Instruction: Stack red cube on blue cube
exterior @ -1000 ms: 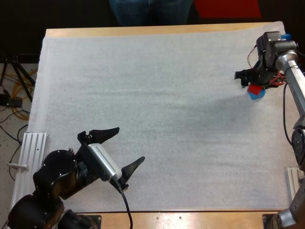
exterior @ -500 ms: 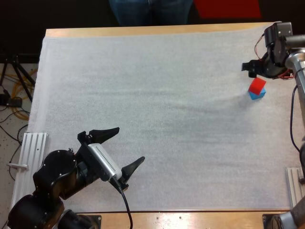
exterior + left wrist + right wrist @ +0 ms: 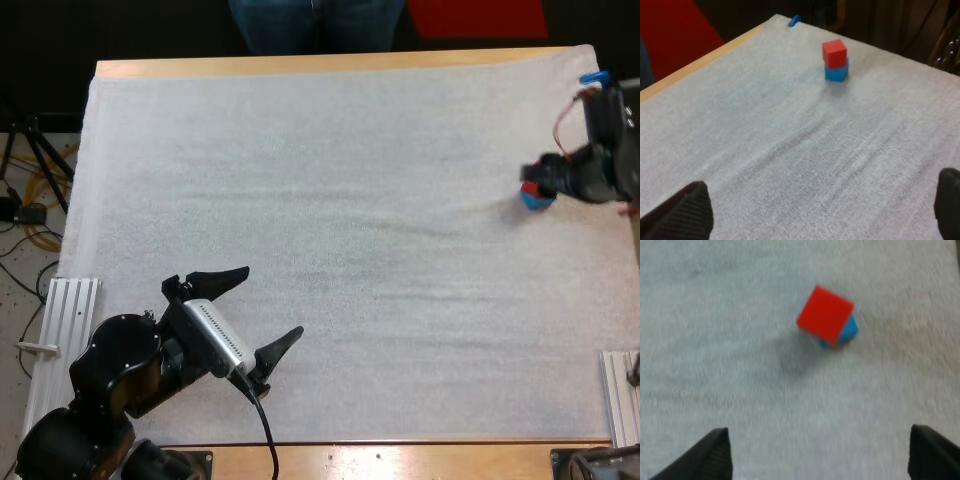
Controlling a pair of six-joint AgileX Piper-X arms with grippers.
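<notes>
Sitting on top of the blue cube (image 3: 836, 73), the red cube (image 3: 834, 50) stands near the far right of the white mat (image 3: 350, 200). The right gripper (image 3: 825, 455) hangs close by, fingers apart and touching neither cube; the left gripper (image 3: 272, 303), likewise spread and empty, hovers near-left.

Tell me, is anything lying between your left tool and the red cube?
Nothing is. In the left wrist view the white mat runs bare from my open left tool to the red cube, which sits on the blue cube.
</notes>
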